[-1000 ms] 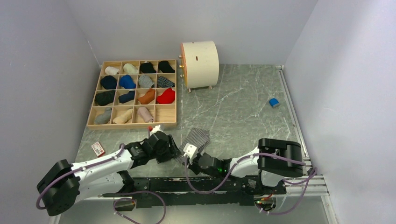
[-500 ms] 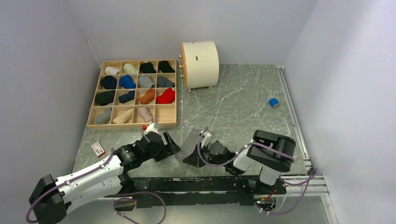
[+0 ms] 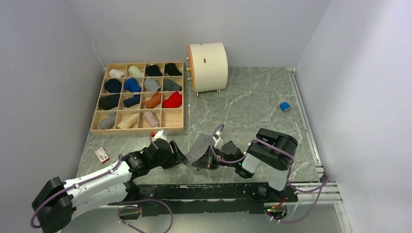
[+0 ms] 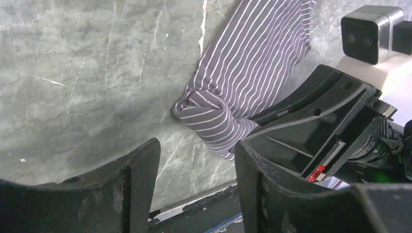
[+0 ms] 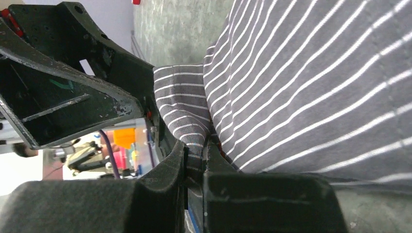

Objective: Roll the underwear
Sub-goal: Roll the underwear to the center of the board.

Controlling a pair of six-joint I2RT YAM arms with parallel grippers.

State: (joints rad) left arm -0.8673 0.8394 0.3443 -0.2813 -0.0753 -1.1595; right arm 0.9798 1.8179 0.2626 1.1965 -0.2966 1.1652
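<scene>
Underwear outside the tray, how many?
1: the striped underwear at the near edge of the table, pinched by the right end effector. Others may be hidden.

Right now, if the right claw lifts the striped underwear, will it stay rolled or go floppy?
Probably floppy: the striped underwear is thin cloth that lies flat and creases where the right claw pinches it. The rolled end looks loose, so it would likely unroll. It seems light, and unlikely to slip from that pinch.
</scene>
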